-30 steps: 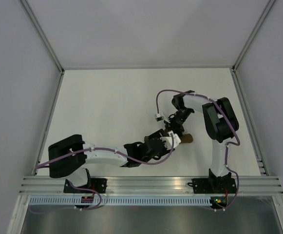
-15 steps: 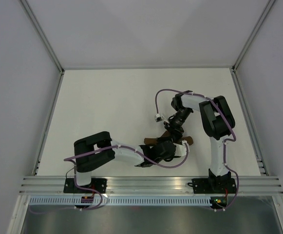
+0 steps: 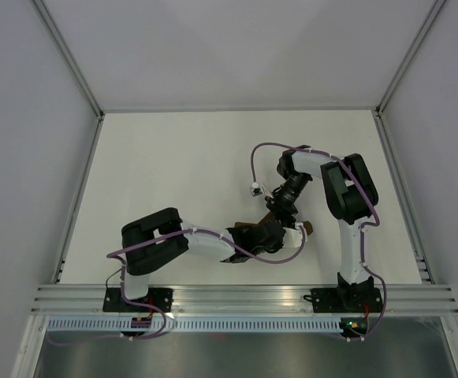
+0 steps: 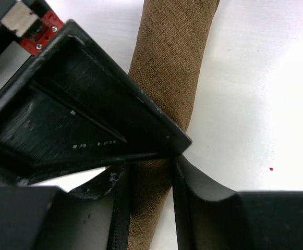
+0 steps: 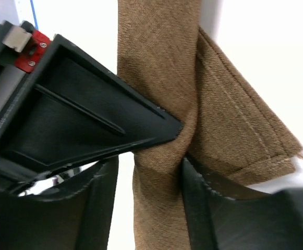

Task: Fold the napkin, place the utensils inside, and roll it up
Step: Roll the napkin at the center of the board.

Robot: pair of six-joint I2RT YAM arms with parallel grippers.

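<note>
The napkin point(image 3: 308, 227) is a tight brown cloth roll lying on the white table between both grippers. In the left wrist view the roll point(image 4: 173, 62) runs away from the camera, and my left gripper point(image 4: 150, 174) is shut on its near part. In the right wrist view the roll point(image 5: 159, 57) has a loose hemmed flap point(image 5: 245, 135) hanging off its right side. My right gripper point(image 5: 148, 177) straddles the roll: the right finger touches the cloth and a white gap shows at the left finger. The utensil is hidden.
The two grippers point(image 3: 274, 228) point(image 3: 281, 209) sit close together over the roll, near the right arm's column point(image 3: 353, 236). Metal rails point(image 3: 244, 298) run along the near edge, and white walls enclose the table.
My left arm has swung its elbow to the right and folded in, with its gripper coming down onto the roll and closing on it. The right gripper has shifted slightly above the roll. The roll stays in place.
</note>
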